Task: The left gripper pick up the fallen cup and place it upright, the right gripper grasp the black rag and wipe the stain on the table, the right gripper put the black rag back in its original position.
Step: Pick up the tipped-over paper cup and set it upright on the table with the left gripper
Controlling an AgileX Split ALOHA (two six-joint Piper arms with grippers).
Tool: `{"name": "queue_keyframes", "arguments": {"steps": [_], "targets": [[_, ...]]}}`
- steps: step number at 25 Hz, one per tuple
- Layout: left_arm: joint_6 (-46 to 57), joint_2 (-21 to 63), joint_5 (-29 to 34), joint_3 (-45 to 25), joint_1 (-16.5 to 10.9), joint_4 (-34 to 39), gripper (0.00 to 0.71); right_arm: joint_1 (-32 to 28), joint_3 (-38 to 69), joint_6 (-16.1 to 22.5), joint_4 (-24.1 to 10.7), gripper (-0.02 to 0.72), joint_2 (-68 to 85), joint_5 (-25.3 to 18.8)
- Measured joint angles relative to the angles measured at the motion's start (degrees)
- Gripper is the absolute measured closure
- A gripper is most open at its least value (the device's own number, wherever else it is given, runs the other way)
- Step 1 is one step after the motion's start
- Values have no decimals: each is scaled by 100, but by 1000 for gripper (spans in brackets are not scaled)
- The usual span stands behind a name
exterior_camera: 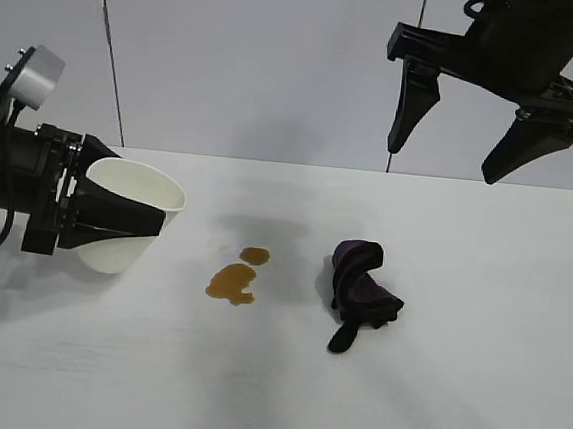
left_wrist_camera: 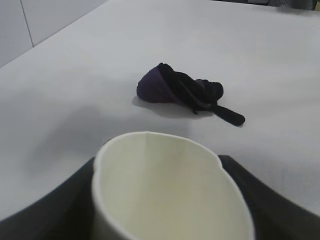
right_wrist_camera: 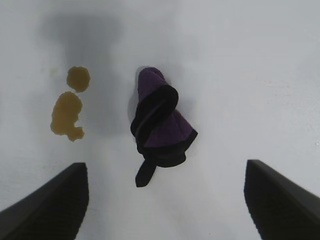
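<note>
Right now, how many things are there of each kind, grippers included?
Grippers: 2, the left gripper shut on the cup and the right gripper open above the rag
Paper cups: 1, the cup
Rags: 1, the rag
Stains: 1, the stain, two blobs
Total: 5

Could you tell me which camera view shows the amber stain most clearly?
The right wrist view: the stain shows from above, both blobs apart and unobstructed. The exterior view shows it at a flatter angle. The left wrist view misses it.
</note>
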State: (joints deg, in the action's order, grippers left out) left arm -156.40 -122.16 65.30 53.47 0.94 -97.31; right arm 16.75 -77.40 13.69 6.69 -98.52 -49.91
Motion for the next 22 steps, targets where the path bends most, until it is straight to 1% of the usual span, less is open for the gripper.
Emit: {"name": "queue_keyframes", "arguments": {"steps": [7, 12, 13, 14, 17, 19, 22], "targets": [[-112, -447, 0, 0, 7, -24, 280, 0, 0, -4, 0, 115, 0, 115], [-78, -537, 6, 0, 114, -67, 278, 0, 0, -4, -5, 115, 0, 149], [-58, -541, 6, 0, 120, -72, 258, 0, 0, -4, -5, 115, 0, 149], [-17, -549, 6, 0, 140, -72, 220, 0, 0, -4, -5, 115, 0, 149], [135, -547, 1, 0, 140, -72, 85, 0, 0, -4, -5, 115, 0, 149], [166, -475, 1, 0, 140, -72, 46, 0, 0, -4, -5, 115, 0, 149], [166, -336, 1, 0, 140, -72, 24, 0, 0, -4, -5, 115, 0, 149]]}}
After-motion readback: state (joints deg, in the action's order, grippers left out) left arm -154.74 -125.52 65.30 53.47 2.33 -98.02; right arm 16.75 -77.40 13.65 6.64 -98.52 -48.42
